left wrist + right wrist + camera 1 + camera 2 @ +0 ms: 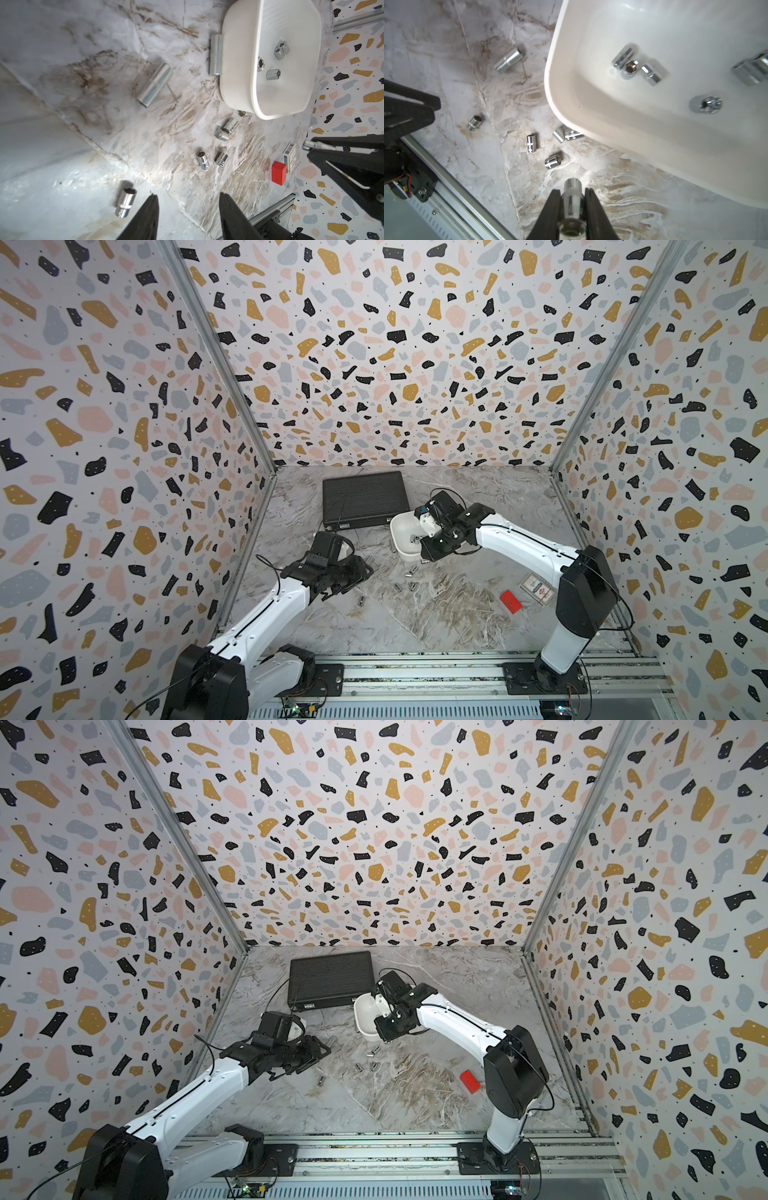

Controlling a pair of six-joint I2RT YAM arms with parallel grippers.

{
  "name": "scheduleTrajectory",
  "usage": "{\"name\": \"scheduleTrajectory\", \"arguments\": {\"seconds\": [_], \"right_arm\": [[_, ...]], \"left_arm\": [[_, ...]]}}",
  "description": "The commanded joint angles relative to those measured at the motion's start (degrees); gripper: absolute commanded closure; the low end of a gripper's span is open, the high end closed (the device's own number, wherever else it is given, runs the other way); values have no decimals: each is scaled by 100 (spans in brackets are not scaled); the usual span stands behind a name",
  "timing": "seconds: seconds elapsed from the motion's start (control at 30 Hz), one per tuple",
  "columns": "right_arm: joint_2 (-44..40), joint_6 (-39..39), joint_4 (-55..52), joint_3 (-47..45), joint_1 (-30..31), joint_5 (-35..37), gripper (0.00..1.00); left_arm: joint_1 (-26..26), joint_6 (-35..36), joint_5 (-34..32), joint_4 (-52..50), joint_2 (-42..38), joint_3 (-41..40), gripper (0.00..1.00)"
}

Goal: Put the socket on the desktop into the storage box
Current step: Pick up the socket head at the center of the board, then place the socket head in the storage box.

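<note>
Right gripper (572, 191) with socket (572, 207) beside box (591, 124)

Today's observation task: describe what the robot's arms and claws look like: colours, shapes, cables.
Both arms match: the left arm and right arm have smooth white shells on the long links, with bulky black housings at the joints. A thin black cable runs along each white link and loops free near the wrist. The left claw and right claw each have two black, tapering fingers.
</note>
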Motion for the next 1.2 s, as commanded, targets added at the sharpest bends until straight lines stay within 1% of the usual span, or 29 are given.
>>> {"name": "scheduleTrajectory", "arguments": {"seconds": [0.0, 0.27, 0.47, 0.73, 0.9, 1.03, 1.17], "right_arm": [[156, 113, -141, 404, -285, 133, 77], [908, 281, -140, 1096, -878, 180, 77], [1535, 380, -135, 1647, -1127, 101, 76], [2192, 490, -131, 2142, -1281, -49, 74], [2398, 542, -132, 2289, -1309, -102, 72], [2411, 554, -131, 2321, -1317, -107, 65], [2325, 550, -131, 2306, -1317, -127, 64]], "left_arm": [[-58, 71, 100, 228, 140, 299, 49], [-217, 62, 40, 377, 418, 497, 49], [-301, 45, -39, 382, 492, 515, 49], [-318, 77, -118, 320, 473, 384, 49], [-311, 86, -167, 259, 439, 332, 49], [-311, 108, -209, 207, 413, 308, 49], [-311, 130, -224, 180, 406, 282, 49]]}}
